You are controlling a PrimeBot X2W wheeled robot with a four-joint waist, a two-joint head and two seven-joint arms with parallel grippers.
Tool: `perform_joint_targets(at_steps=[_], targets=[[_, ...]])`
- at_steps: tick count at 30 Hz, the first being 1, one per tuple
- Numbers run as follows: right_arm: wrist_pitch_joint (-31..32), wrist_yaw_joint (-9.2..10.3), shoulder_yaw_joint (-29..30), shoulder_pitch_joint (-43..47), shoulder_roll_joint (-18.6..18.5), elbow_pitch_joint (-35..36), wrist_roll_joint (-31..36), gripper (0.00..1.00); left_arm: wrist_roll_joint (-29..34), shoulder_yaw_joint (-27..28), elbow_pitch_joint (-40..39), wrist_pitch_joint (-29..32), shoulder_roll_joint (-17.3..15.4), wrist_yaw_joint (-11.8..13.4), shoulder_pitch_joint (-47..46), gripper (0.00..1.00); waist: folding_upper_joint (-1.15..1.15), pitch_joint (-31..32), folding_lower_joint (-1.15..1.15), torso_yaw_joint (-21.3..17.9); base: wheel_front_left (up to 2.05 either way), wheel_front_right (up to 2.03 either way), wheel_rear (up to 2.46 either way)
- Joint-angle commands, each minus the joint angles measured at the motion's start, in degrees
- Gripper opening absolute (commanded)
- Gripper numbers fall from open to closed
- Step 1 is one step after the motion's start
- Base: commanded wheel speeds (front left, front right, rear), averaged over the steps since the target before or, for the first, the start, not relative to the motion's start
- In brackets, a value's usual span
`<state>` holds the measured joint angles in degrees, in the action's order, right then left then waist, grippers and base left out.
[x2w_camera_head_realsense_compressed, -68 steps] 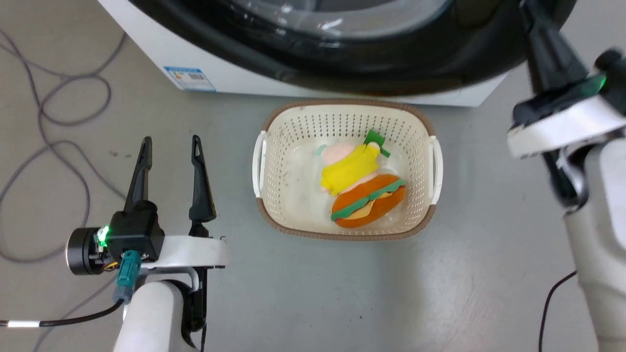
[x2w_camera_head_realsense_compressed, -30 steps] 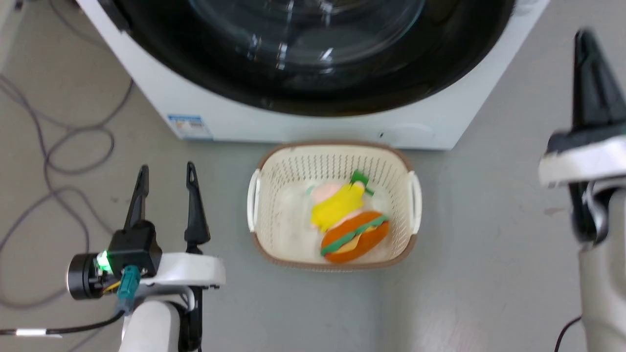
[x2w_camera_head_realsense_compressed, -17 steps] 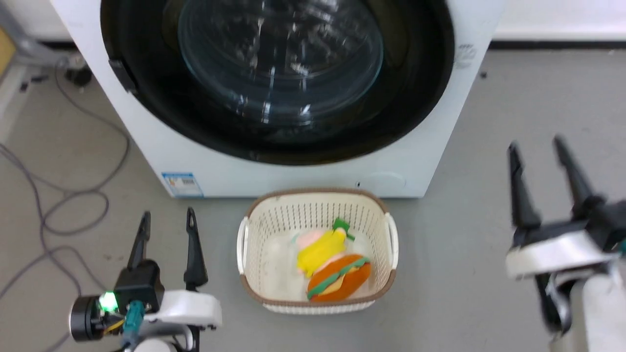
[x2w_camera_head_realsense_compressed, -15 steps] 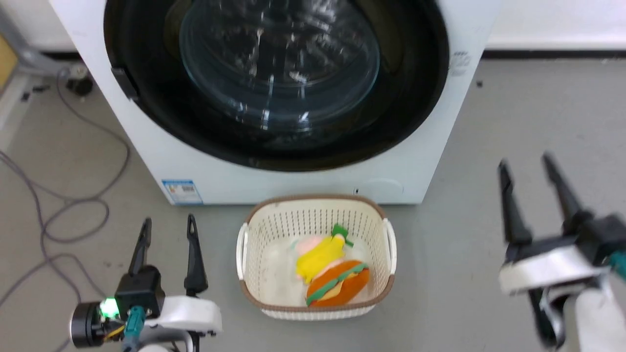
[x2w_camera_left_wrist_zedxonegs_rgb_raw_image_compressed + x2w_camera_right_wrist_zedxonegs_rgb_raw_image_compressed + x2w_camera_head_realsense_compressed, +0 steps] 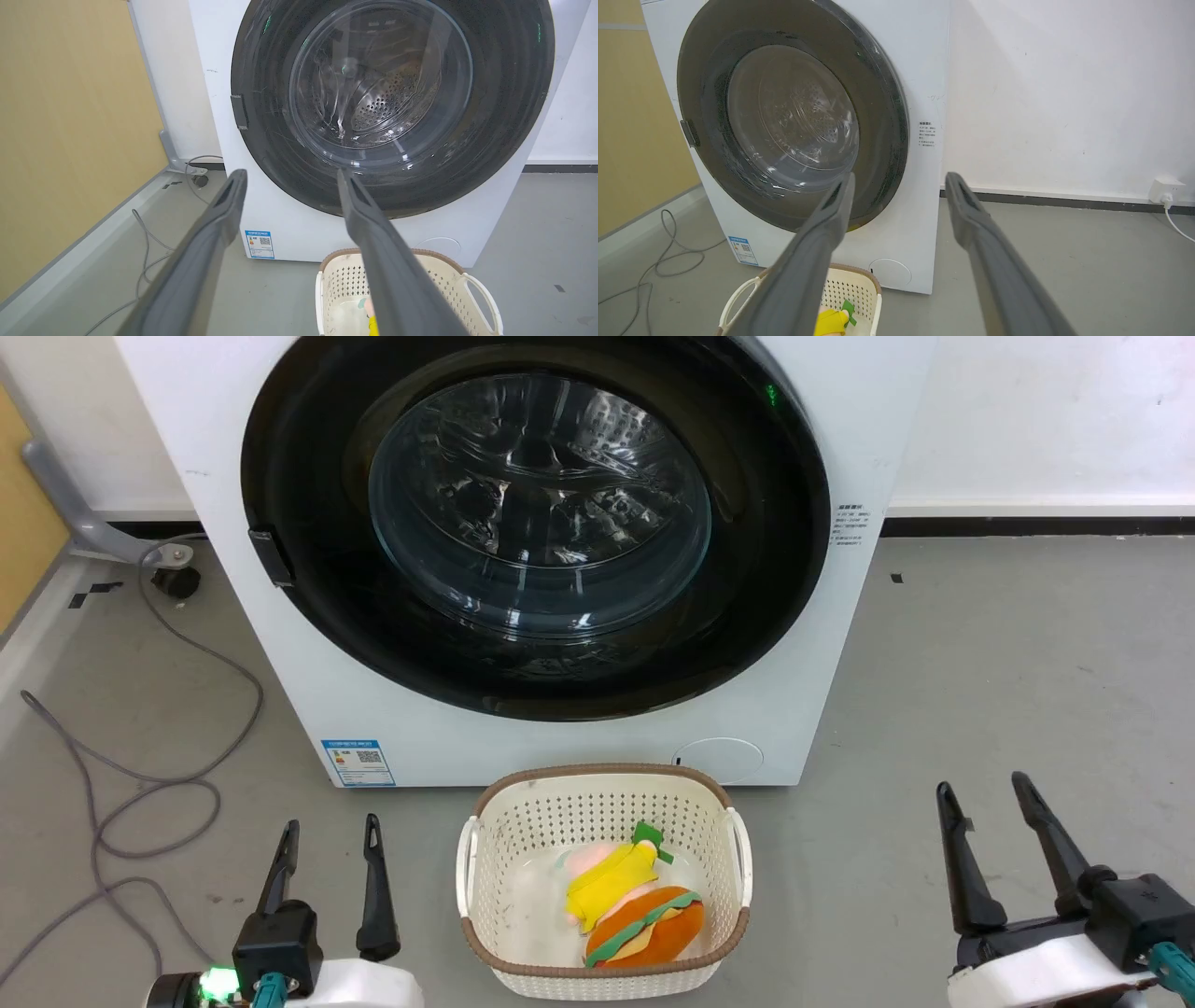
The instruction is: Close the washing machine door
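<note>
Right gripper (image 5: 982, 784) has pulled off the door (image 5: 537, 523) and risen slightly, level with the left gripper (image 5: 332, 821). Both sets of fingers are spread, holding nothing. Door sits flush in the washer (image 5: 308, 709) front, so we judge it closed. Glossy black ring, bulging clear glass, perforated steel drum (image 5: 387, 100) behind. Cream perforated plastic basket (image 5: 602, 784) sits below.

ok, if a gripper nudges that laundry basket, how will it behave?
Probably light: the basket looks like perforated plastic holding soft toys. It would likely slide on the smooth floor rather than tip, being wide and low.
</note>
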<state>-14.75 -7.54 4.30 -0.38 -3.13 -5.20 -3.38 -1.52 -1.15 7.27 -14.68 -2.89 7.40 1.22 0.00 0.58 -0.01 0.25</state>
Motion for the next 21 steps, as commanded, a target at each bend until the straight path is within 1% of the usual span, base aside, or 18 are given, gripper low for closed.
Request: perform_joint_targets(at_steps=[1,5,6,21], targets=[[-0.25,0.05,0.12,0.98,0.24,0.64,-0.52,1.00,0.37,0.05,-0.08,-0.32,-0.29,-0.08,0.69,1.00,0.00,0.08,0.01,0.01,0.00,0.00,0.00],[-0.25,0.05,0.47,1.55,0.24,1.12,-0.72,1.00,0.01,-0.14,0.29,-0.32,-0.30,-0.62,0.97,1.00,0.00,0.05,0.01,0.03,0.00,0.00,0.00],[0.00,0.00,0.48,0.66,0.00,0.75,-0.67,0.00,-0.15,-0.15,0.27,0.00,-0.04,-0.51,0.33,0.00,0.00,0.06,0.01,0.04,0.00,0.00,0.00],[1.24,0.00,0.12,0.61,0.00,1.01,-0.33,0.00,-0.02,-0.01,-0.35,1.27,0.05,-1.05,0.19,0.00,0.00,0.02,0.01,0.01,0.00,0.00,0.00]])
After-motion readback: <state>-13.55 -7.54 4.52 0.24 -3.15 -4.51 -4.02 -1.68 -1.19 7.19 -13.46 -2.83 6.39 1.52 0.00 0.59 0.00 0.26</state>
